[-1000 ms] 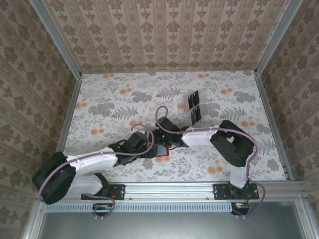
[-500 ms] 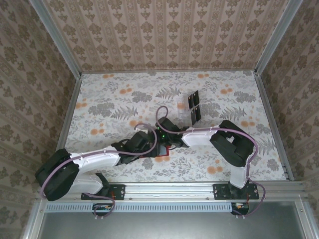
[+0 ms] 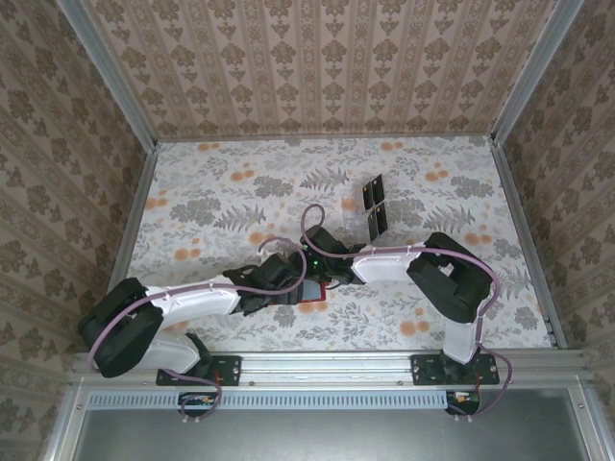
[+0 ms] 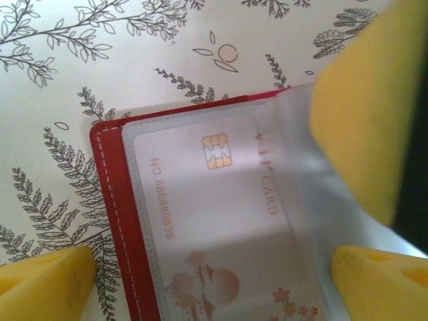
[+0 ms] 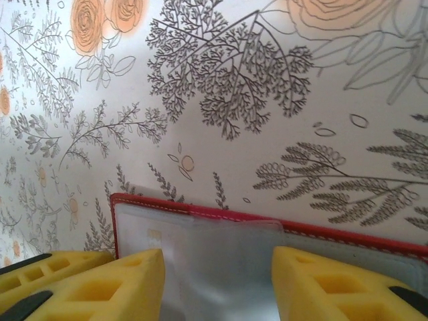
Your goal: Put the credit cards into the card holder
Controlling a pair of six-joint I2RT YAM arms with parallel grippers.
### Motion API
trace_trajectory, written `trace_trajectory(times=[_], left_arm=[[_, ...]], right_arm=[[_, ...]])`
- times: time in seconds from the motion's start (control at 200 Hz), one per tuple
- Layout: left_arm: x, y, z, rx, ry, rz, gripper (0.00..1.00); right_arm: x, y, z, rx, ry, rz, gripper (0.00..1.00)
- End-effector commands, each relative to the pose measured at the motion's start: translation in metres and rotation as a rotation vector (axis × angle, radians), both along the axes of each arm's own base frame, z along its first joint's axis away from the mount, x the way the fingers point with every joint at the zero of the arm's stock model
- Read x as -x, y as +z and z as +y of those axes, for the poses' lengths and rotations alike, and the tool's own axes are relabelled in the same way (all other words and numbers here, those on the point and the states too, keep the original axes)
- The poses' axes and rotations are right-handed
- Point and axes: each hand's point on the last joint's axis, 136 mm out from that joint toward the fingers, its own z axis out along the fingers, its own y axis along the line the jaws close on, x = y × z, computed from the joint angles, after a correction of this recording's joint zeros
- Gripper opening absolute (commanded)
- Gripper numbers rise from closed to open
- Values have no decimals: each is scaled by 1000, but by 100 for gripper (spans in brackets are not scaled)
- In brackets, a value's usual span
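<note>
**Wallet open under both tools, one card in its sleeve**

The wallet (image 4: 115, 221) lies open and flat on the worktop (image 3: 432, 182). Its red stitched edge frames a clear sleeve (image 4: 130, 194). Inside the sleeve sits a card (image 4: 200, 194), pale through the plastic, with a gold chip, a line of digits along one side and the words "VIP CARD" along the other. A loose clear flap (image 4: 294, 147) lies over the card's far end.

The left tool (image 4: 210, 257) is released, its two yellow fingers spread wide. One finger is off the wallet's red edge, over the cloth, and the other is at the opposite side, over the sleeve, with the card between them. Whether they touch the wallet I cannot tell. A third yellow finger (image 4: 361, 100) reaches in from the upper right of the left wrist view and covers the flap's corner.

The right tool (image 5: 217, 267) hangs over the wallet's long edge with its fingers parted and the clear sleeve showing in the gap. Nothing is clamped between them. Whether the tips press on the plastic cannot be told.

From above, the wallet sits a little left of the middle, toward the near side of the worktop. Both tools meet over it, each from its own side. Farther back and to the right, well apart from the wallet, a clear rack (image 3: 352, 204) holds dark cards (image 3: 373, 193).
</note>
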Motion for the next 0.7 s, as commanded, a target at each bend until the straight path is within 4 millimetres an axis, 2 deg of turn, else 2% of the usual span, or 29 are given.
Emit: trace_trajectory(times=[0.0,0.125,0.28,0.695], left_arm=[[11,-14,25,-89,55,55,100],[11,-14,25,-86,57,51,100],[12,-16,25,-81,59,52,100],[12,-17,26,-75,59,50,100]], right_arm=[[7,8,-19,49,-15,-1,50],[7,21,-30,62,-37,-43,51],[10,18,-38,86,-42,-39,51],[13,-7,-19,61,9,14,51]])
